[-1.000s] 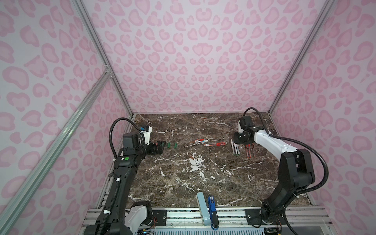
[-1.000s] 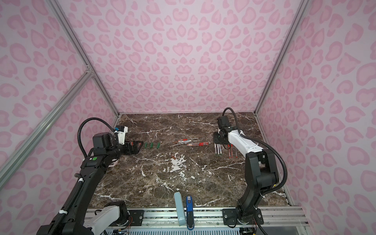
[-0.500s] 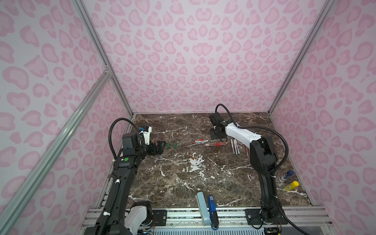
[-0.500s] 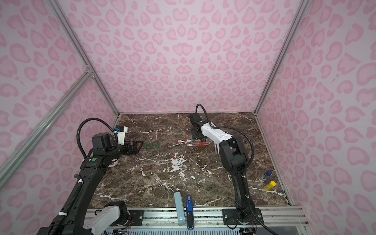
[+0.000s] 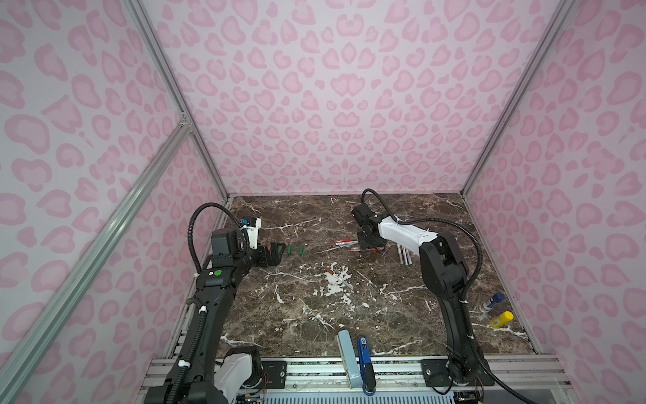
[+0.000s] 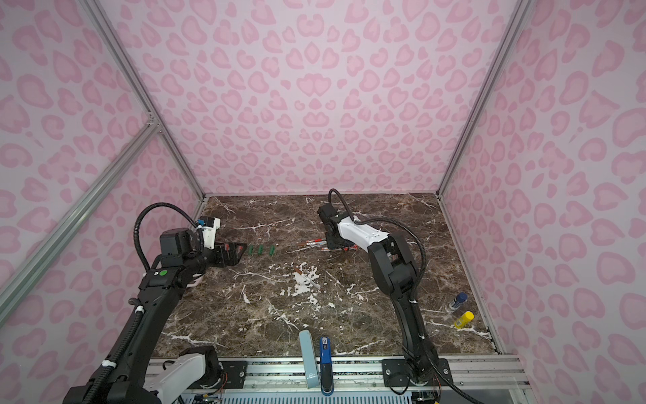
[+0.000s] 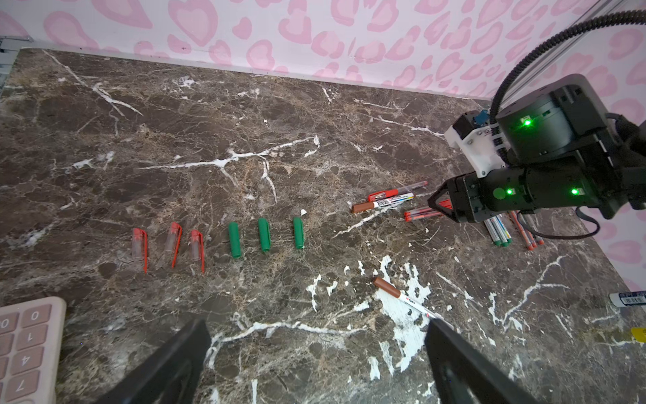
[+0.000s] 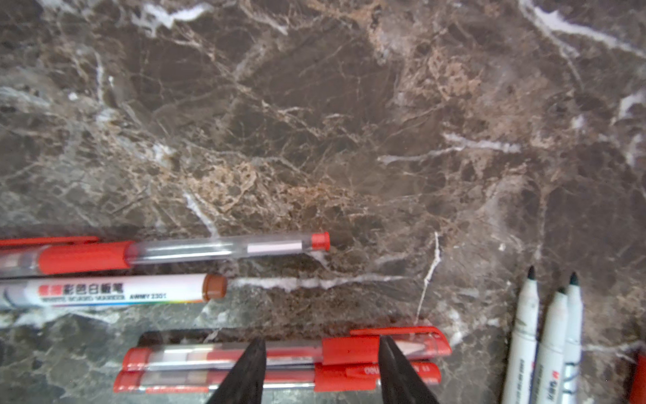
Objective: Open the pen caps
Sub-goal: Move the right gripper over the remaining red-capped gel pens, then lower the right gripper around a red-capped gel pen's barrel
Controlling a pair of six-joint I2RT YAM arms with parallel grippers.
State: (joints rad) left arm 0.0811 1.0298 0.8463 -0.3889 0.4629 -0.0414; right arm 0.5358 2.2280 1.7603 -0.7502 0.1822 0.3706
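Two black arms (image 5: 451,280) with white housings (image 5: 402,232), ribbed cables (image 5: 191,231), green lights (image 7: 526,122)

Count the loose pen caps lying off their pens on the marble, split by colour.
Loose green plastic tube caps: 3
Loose slim clear caps with red clips: 3
Total: 6

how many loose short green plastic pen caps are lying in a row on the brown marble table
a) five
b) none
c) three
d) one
c: the left wrist view shows three short green plastic pen caps lying side by side, apart from each other, on the brown marble table, with no pen in any of them.
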